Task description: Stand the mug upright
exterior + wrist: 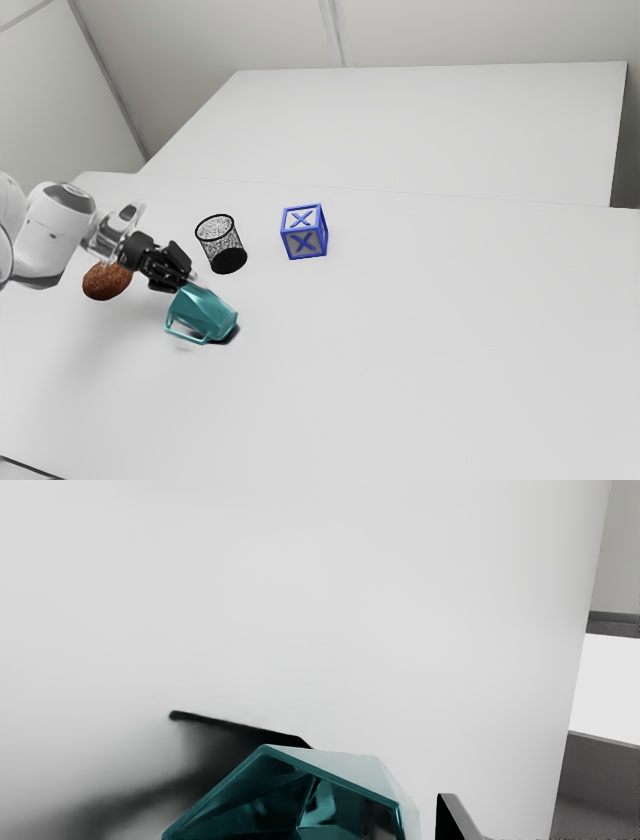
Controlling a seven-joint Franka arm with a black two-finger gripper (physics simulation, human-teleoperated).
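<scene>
My gripper (pixel 186 280) is at the upper-left end of the teal mug (pixel 208 312) in the exterior view. The mug is tilted over, its mouth toward the gripper and its handle toward the exterior view's lower left. From the wrist view, the faceted mug (pixel 345 765) shows its open mouth beside my gripper (pixel 325 830). One finger (pixel 456 815) stands outside the rim with a gap between them; the other finger is hidden. The fingers are apart and not closed on the mug.
A black mesh cup (pixel 222 243) stands just beyond the gripper, with a blue-edged grey block (pixel 304 232) farther toward the exterior view's right. A brown round object (pixel 107 281) lies below the arm on the white table (pixel 430 340).
</scene>
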